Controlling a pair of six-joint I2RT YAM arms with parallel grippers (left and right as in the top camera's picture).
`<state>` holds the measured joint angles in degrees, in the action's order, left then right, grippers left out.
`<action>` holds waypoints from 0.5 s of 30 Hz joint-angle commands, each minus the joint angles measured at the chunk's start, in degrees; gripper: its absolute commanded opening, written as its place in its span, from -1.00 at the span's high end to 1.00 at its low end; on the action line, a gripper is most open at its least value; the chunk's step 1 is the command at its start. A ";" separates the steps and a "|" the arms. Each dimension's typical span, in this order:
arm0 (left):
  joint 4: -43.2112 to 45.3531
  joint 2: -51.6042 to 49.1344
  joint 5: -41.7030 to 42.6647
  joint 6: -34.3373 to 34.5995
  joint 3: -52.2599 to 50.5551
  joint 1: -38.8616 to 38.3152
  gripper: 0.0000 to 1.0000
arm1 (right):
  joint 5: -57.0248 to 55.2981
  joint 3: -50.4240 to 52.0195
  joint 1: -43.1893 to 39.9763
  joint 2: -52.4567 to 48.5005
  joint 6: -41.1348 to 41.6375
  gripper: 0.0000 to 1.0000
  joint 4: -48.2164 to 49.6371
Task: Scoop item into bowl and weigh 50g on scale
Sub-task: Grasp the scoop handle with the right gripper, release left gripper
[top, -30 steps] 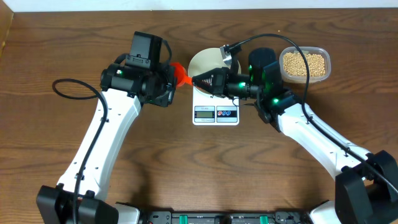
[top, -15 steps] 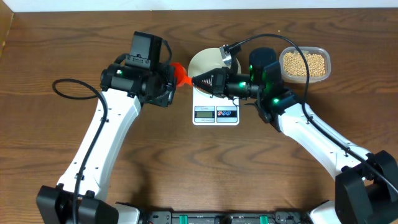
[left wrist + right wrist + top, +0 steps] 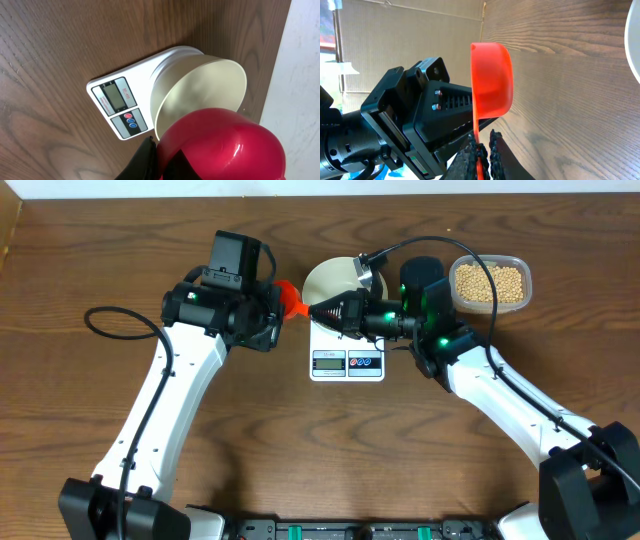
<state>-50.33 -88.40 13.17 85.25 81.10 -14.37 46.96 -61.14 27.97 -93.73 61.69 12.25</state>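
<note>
Nearest to us on the table point(image 3: 300, 450) is the scale point(image 3: 347, 362), with its display and three buttons on the near edge.

Just beyond, the two arms meet over its left corner around a red scoop point(image 3: 492, 85). The right gripper point(image 3: 481, 148) is pinched narrow on the thin handle, which runs down between its fingers. The left gripper point(image 3: 274, 310) is closed too and sits right against the cup of the scoop. We cannot tell whether it grips anything. The inside of the cup is turned away from us.

We judge the scoop to be light, stiff, smooth plastic. The flat handle is the place to hold it, far enough back that the cup stays free to dig and tip.

Behind the scoop the bowl point(image 3: 200, 95) stands on the far part of the scale, and what we see of its inside is bare. It looks smooth and light, so a knock could slide it.

Farthest, at the right, a clear tub point(image 3: 520, 265) holds the beans point(image 3: 488, 282). They look hard, round and dry. We expect them to roll and bounce, pour fast, and call for a slow tilt near the target weight.
</note>
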 commanded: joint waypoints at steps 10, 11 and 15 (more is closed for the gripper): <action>0.04 -0.46 -0.79 -0.50 -0.42 -0.13 0.55 | 1.01 -1.07 -0.17 -0.20 -0.09 0.98 -0.07; 0.02 -0.46 -0.79 -0.50 -0.42 -0.13 0.41 | 1.01 -1.07 -0.22 -0.20 -0.63 0.98 -0.09; -0.02 -0.46 -0.79 -0.55 -0.42 -0.13 -0.27 | 1.01 -1.07 -1.51 -0.20 -2.69 0.98 -1.16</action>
<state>-50.11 -88.40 13.19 85.34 81.01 -14.37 47.70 -61.17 27.70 -93.73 61.25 11.60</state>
